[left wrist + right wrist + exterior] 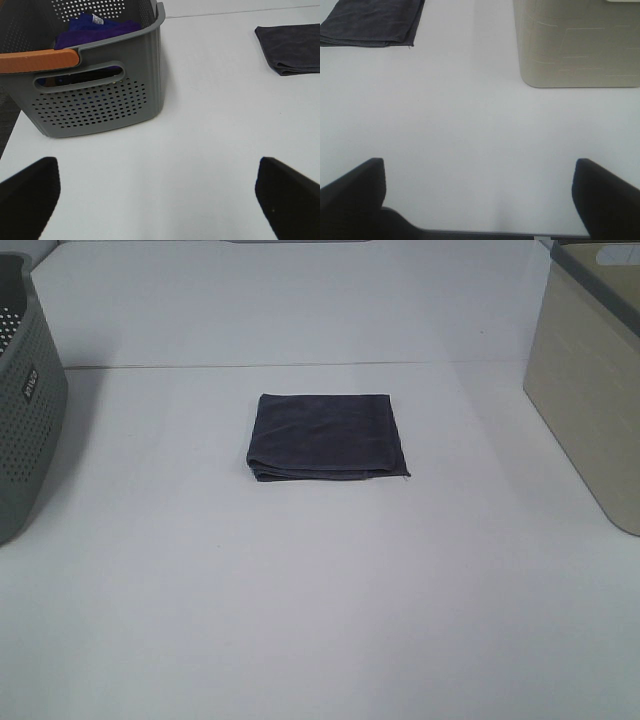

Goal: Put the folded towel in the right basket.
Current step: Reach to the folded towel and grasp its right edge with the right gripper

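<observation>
Grey basket (25,410): left edge of the overhead frame, perforated. The left wrist view shows a purple cloth (95,27) inside it. This is not the target.
Left hand (159,197): fingers spread wide with nothing between them, over bare tabletop (320,620) near the grey basket. It is out of sight in the overhead frame.
Towel (325,437): centre of the overhead frame, slightly above the middle. It is dark grey, folded flat into a rectangle, well apart from both baskets, and nothing touches it.
Right hand (480,195): fingers likewise wide apart and empty, well short of the towel. It is also absent from the overhead frame.
Right basket (590,410): right edge of the overhead frame, beige with tall solid walls. Its opening is barely in view.
Risk, wrong basket: the grey one already holds cloth and could be mistaken for the goal.
Risk, unfolding: a pinch that catches only the top layer would probably let the lower layers drop open on the lift.
Risk, rim: the wall is tall, so a low carry could drag the hanging towel against the rim and leave it draped outside.
Risk, aim: with the opening mostly out of frame, the release point is hard to judge.
</observation>
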Controlling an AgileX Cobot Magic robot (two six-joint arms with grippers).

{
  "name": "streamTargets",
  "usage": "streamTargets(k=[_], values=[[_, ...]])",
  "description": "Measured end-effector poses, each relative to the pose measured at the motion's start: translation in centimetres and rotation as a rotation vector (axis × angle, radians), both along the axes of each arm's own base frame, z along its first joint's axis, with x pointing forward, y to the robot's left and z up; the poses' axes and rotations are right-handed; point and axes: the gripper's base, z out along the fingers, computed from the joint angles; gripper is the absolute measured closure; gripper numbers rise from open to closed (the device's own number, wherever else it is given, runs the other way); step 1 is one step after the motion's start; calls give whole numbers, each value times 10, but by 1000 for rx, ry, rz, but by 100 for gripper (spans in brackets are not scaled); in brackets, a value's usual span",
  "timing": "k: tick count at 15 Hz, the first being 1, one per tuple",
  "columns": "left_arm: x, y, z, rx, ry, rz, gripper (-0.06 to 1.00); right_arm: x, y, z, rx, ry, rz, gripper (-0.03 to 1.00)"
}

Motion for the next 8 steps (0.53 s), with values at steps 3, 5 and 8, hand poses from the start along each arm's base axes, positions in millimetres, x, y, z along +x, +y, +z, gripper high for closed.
streamTargets(k=[3,5,8], values=[[0,-3,0,-31,-3,-21,-5,0,0,0,0,0,0,0],[0,-4,0,-42,-4,-29,-5,0,0,0,0,0,0,0],[0,-4,0,-40,-4,-31,-5,0,0,0,0,0,0,0]])
